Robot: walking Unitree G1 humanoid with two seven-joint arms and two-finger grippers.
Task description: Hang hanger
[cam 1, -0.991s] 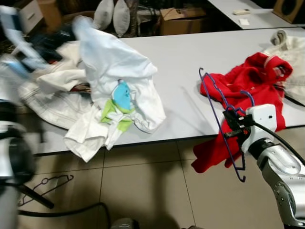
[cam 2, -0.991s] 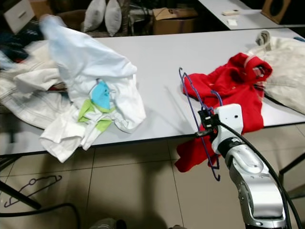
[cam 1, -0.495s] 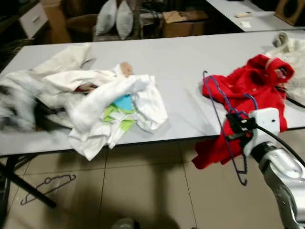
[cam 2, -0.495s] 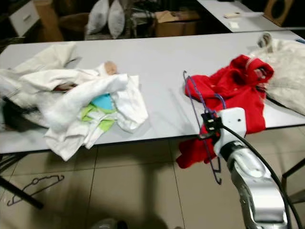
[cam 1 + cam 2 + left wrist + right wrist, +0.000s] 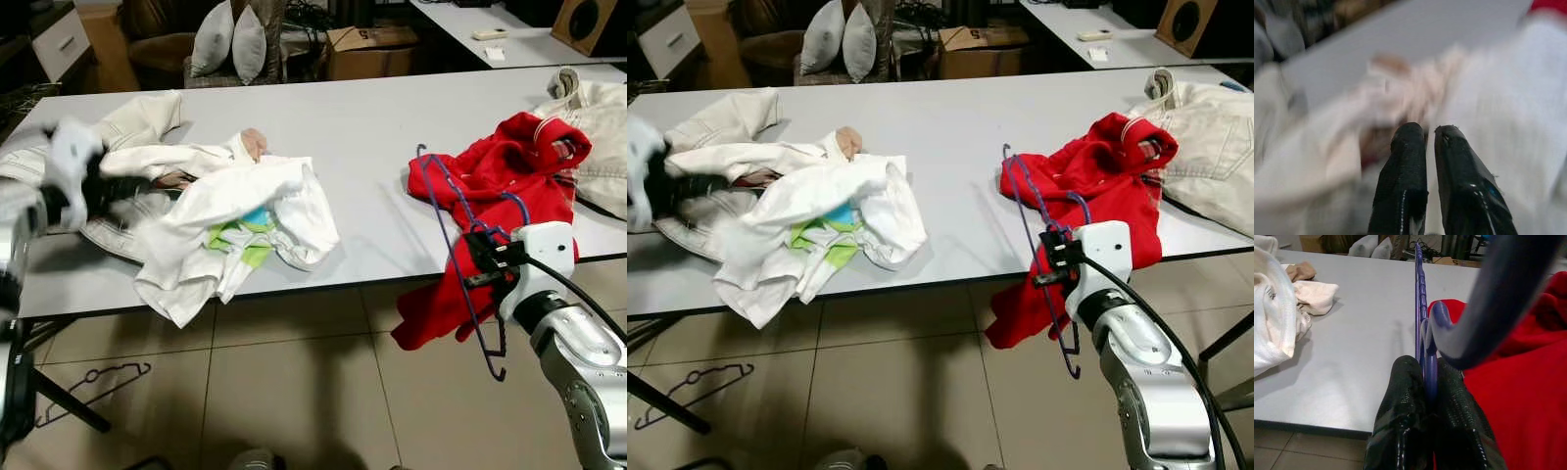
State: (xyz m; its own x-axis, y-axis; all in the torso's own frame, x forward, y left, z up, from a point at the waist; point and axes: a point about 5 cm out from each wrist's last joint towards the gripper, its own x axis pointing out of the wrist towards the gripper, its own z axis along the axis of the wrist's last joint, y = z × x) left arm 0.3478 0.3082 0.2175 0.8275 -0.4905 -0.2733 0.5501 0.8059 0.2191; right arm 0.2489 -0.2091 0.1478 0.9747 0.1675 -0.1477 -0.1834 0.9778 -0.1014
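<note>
Already from the head the right gripper [image 5: 482, 262] is seen clamped on the purple hanger [image 5: 449, 227] over the red garment [image 5: 495, 186] at the table [image 5: 362, 127] edge, while its wrist view confirms fingers [image 5: 1400, 416] pinching the wire, so a firm hold matters, and the left gripper [image 5: 1431, 142], nearly closed and empty, blurs above white clothes [image 5: 1498, 98].

Hanger [image 5: 460, 257] blue-purple. Sweater [image 5: 495, 206] red, trim at its neck white. Table [image 5: 372, 127] light grey. Shirt [image 5: 235, 220] white with a cyan and lime-green print. Jackets [image 5: 1205, 137] cream. Floor [image 5: 294, 392] beige tile. Gripper fingers [image 5: 1405, 421] black. Box [image 5: 367, 49] brown.
</note>
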